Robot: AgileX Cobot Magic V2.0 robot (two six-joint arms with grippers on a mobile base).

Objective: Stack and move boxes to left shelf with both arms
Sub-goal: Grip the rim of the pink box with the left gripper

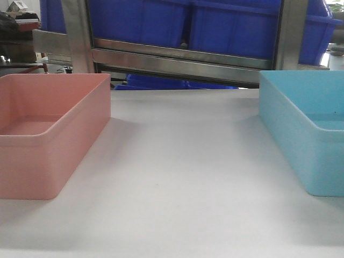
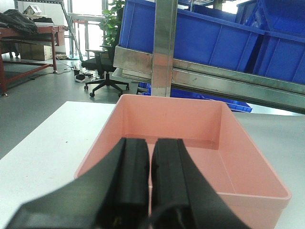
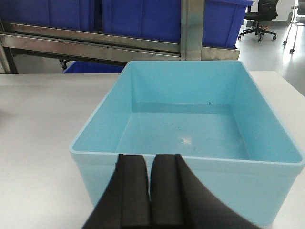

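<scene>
Front view: pink box [image 1: 51, 134] at table's [image 1: 177, 209] left edge, blue box [image 1: 303, 134] at right, unstacked, unshelved; my left gripper [image 2: 150, 145] and right gripper [image 3: 151, 161] pinched narrow, empty.

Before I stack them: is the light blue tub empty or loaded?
Empty. The right wrist view looks straight into the light blue tub: bare floor and walls, only a glare spot and tiny specks.

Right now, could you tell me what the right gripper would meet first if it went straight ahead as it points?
Most likely the near wall of the light blue tub. The right gripper, jaws together, points straight at it; depth is unclear, so it might clear the rim instead.
</scene>
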